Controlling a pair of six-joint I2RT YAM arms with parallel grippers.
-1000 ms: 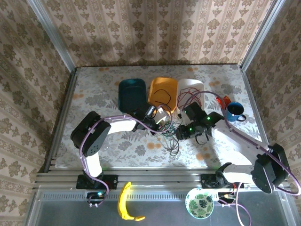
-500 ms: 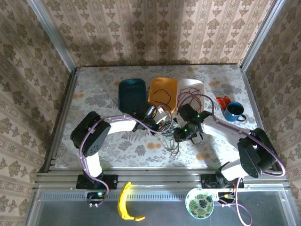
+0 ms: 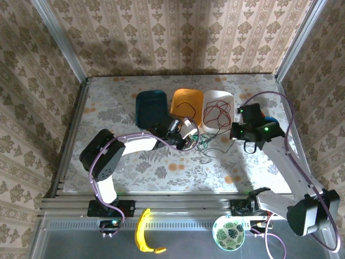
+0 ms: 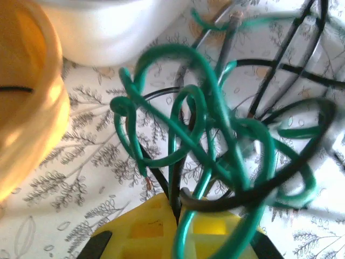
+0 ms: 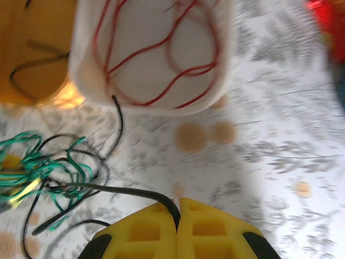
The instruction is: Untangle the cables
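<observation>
**Separation step.** The left fingers [image 4: 161,224], closed, hold the knot of thin green and black cables [image 4: 215,145] a little above the floral-patterned worktop [image 3: 135,164]. The right fingers [image 5: 180,218], closed on one black strand [image 5: 108,189], hold it out to the right. The next move probably calls for sliding that strand free. Green loops crossing it may snag. Beyond stand a white tub [image 5: 156,110] holding a red cable [image 5: 197,68], an orange tub [image 3: 178,97] and a dark teal tub [image 3: 141,102].

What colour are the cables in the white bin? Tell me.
The cables are red; the right wrist view shows them best.
</observation>
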